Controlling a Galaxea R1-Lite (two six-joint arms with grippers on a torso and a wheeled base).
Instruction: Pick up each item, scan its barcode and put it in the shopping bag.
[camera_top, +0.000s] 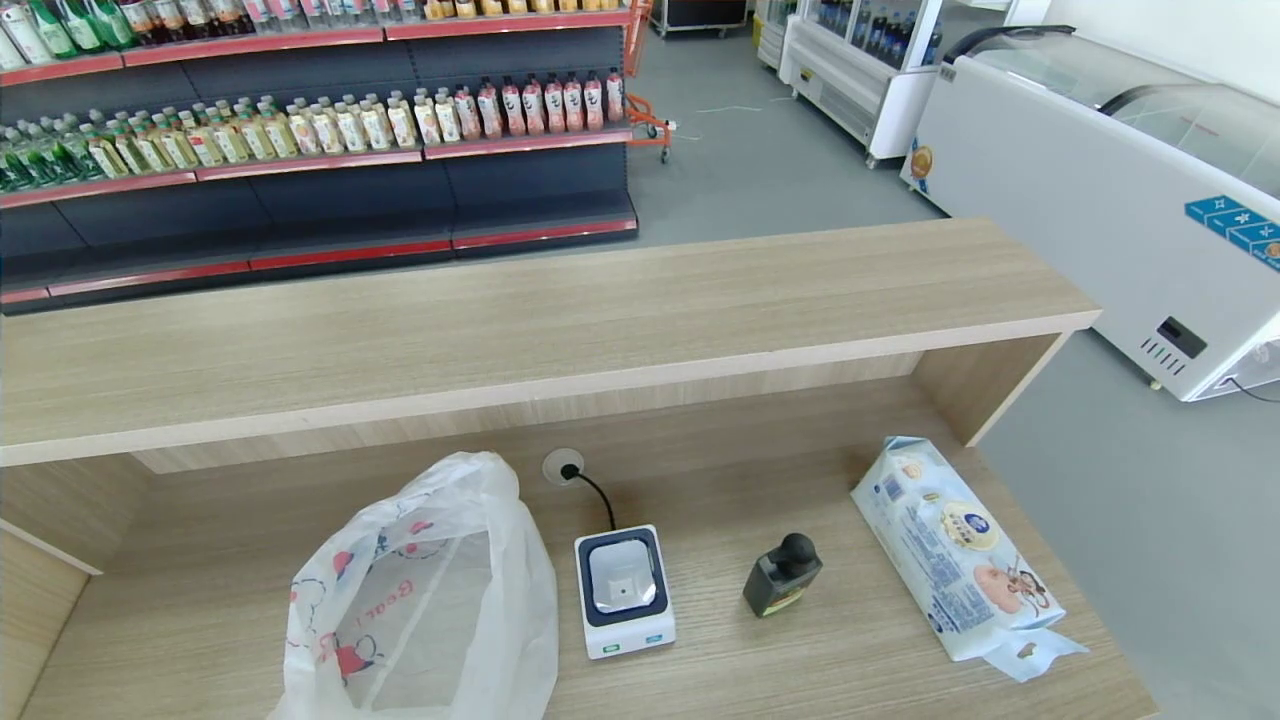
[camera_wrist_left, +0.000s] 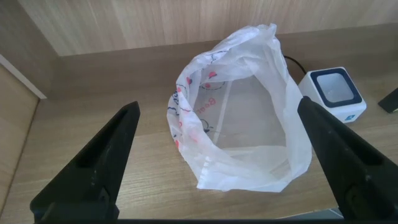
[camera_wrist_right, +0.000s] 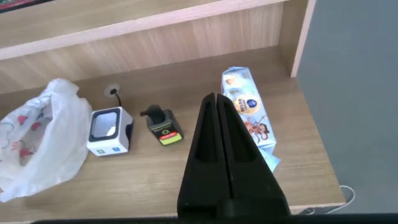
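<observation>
Left fingers (camera_wrist_left: 112, 155): spread wide, holding nothing. The shopping bag (camera_wrist_left: 236, 124) stands on the desk (camera_wrist_left: 93, 81) between and beyond them. Its mouth gapes toward the left wrist view, with desk grain visible through its film. The scanner (camera_wrist_left: 334, 93) sits just past one fingertip. Right fingers (camera_wrist_right: 214, 143): pressed together, holding nothing, raised above the desk. A blue-white soft pack (camera_wrist_right: 245, 87) lies beyond their tips, with a dark bottle (camera_wrist_right: 163, 127) between pack and scanner. The head view shows the scanner's black cable (camera_top: 597, 495) running to a desk port.
</observation>
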